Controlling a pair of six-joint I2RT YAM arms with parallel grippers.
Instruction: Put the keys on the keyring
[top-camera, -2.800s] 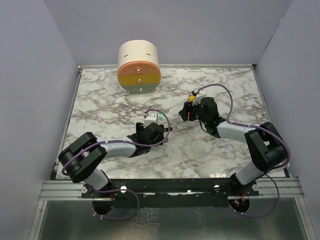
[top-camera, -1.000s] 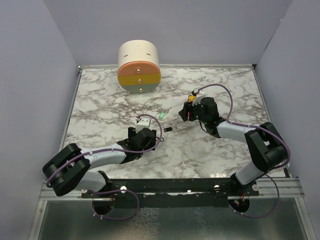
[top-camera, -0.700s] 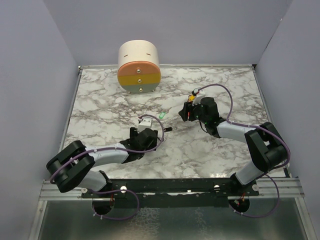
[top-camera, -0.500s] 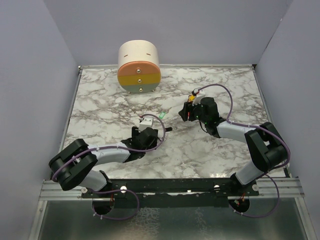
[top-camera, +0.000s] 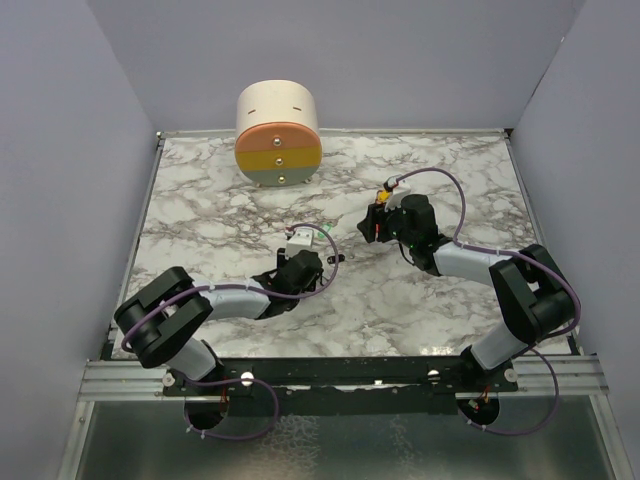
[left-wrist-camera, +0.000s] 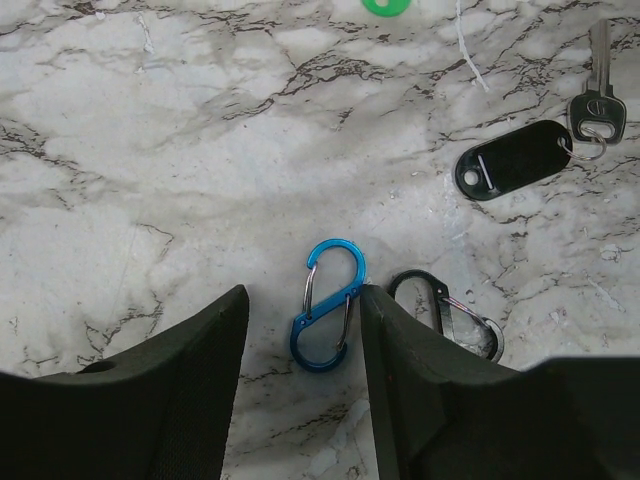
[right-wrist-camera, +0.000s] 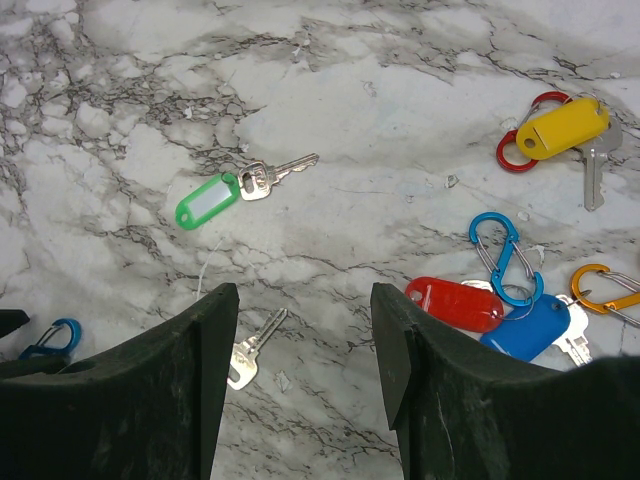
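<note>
A blue S-shaped keyring clip (left-wrist-camera: 330, 305) lies flat on the marble between the fingers of my left gripper (left-wrist-camera: 303, 298). The right finger touches it and the left finger stands apart, so the jaws are open around it. In the right wrist view lie the keys: a green-tagged key (right-wrist-camera: 210, 200) at the centre left, a yellow-tagged one (right-wrist-camera: 562, 128) at the far right, and red-tagged (right-wrist-camera: 455, 303) and blue-tagged (right-wrist-camera: 535, 328) ones near the right finger. My right gripper (right-wrist-camera: 300, 295) hangs open above the table, holding nothing.
A black clip (left-wrist-camera: 445, 312) lies just right of the left gripper's right finger. A black tag with a key (left-wrist-camera: 515, 160) is further off. A bare metal key (right-wrist-camera: 250, 350), a second blue clip (right-wrist-camera: 505, 258) and an orange clip (right-wrist-camera: 600, 290) lie near the right gripper. A round drawer box (top-camera: 278, 135) stands at the back.
My left arm is almost where it was over the marble, and its jaws have narrowed around the blue clip. The right arm has not moved.
</note>
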